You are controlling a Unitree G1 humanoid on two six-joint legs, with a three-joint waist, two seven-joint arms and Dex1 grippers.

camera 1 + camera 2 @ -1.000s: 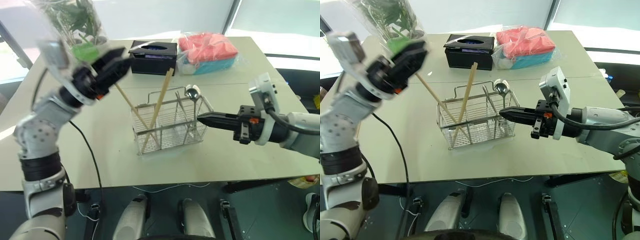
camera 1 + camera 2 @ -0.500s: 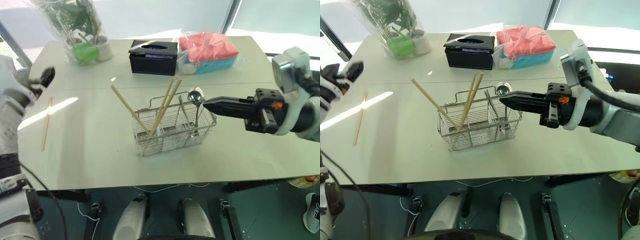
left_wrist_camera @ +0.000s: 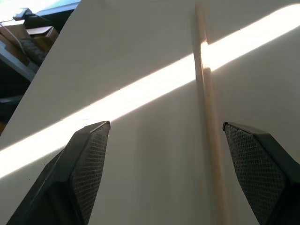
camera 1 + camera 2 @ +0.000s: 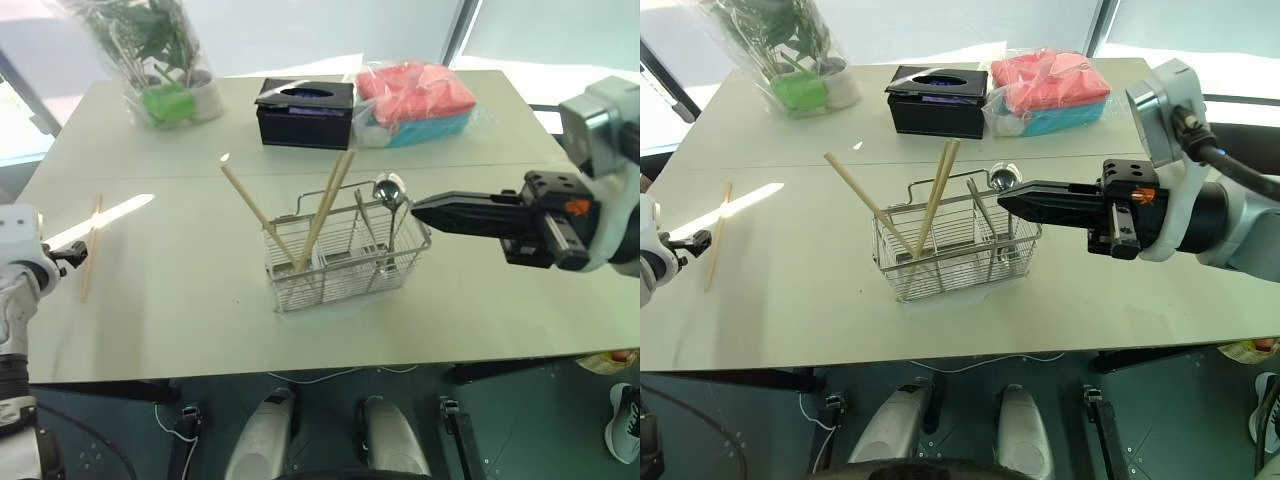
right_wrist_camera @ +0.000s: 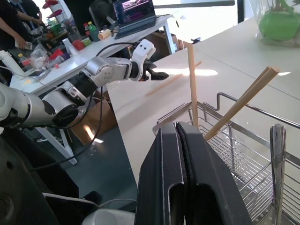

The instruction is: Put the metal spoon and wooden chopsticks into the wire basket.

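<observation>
The wire basket (image 4: pixel 345 258) stands mid-table. Three wooden chopsticks stand in it: one (image 4: pixel 258 212) leans left, and a pair (image 4: pixel 328 205) leans right. The metal spoon (image 4: pixel 388 192) stands in the basket's right end, bowl up. Another chopstick (image 4: pixel 92 248) lies flat near the table's left edge. My left gripper (image 4: pixel 72 253) is open low over the table beside it. In the left wrist view that chopstick (image 3: pixel 206 93) runs between the two fingers, nearer one of them. My right gripper (image 4: pixel 420 210) is shut and empty, level, with its tip just right of the spoon.
A black tissue box (image 4: pixel 305 112) and a bag of pink and blue cloths (image 4: pixel 415 105) sit behind the basket. A wrapped potted plant (image 4: pixel 160 60) is at the back left. The right wrist view shows people at a cluttered desk (image 5: pixel 93 37) beyond the table.
My left arm swung from above the basket, beside the leaning chopstick's top, down and left to the loose chopstick at the table's left edge. My right gripper rose a little.
</observation>
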